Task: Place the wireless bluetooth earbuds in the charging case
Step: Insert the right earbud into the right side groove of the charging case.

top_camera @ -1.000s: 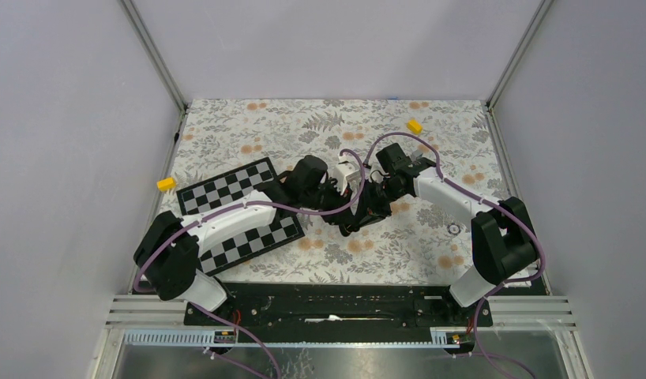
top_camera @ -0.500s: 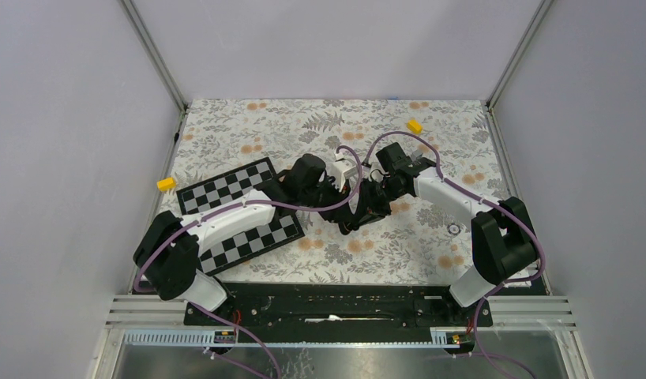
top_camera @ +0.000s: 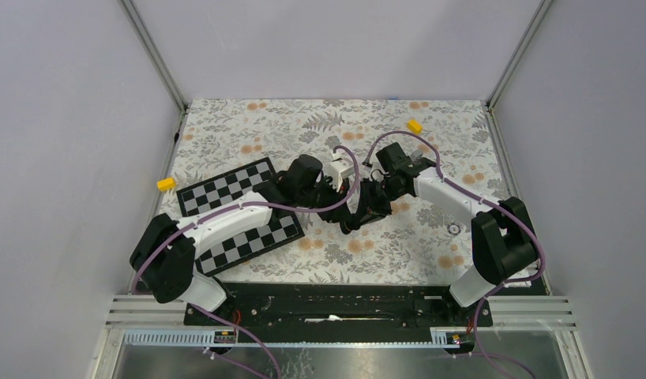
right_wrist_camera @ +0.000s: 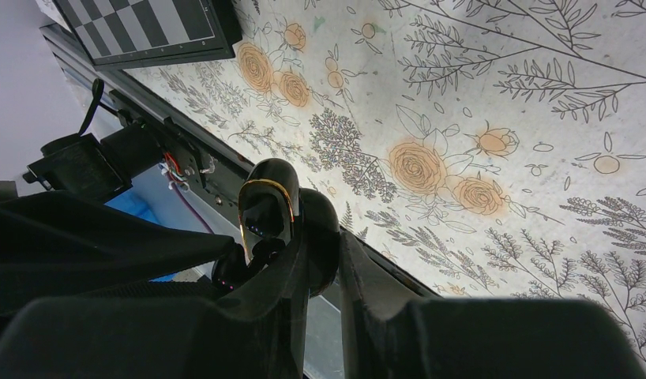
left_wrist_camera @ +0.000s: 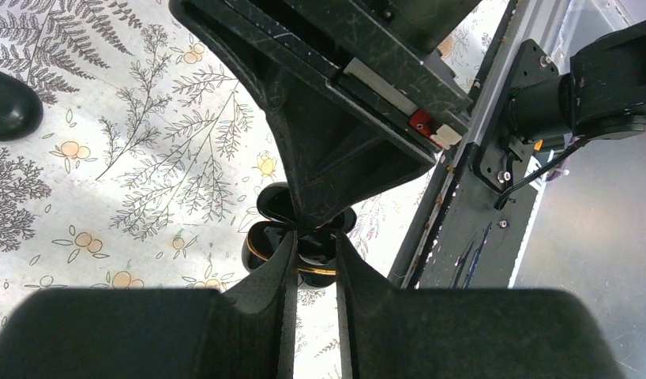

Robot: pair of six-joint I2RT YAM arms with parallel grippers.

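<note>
The charging case [right_wrist_camera: 318, 229] is black with a gold rim and hangs open above the floral cloth. Its lid [right_wrist_camera: 268, 201] is swung out, and my right gripper [right_wrist_camera: 324, 241] is shut on its body. My left gripper [left_wrist_camera: 314, 241] is shut on a small black earbud [left_wrist_camera: 316, 254], held right at the case's open face [left_wrist_camera: 261, 246]. In the right wrist view that earbud [right_wrist_camera: 225, 275] shows tiny lit dots. From above, the left gripper [top_camera: 350, 221] and right gripper [top_camera: 369, 207] meet mid-table and hide both things. A small black rounded thing [left_wrist_camera: 12, 103], like an earbud, lies on the cloth.
A checkerboard [top_camera: 237, 213] lies under the left arm. One yellow block [top_camera: 415, 125] sits at the far right and another [top_camera: 166, 184] at the left edge. A small silver ring [top_camera: 453, 229] rests near the right arm. The black base rail [top_camera: 343, 304] runs along the near edge.
Both wrists have edged slightly away from the near rail, still tip to tip. Both grips look unchanged.
</note>
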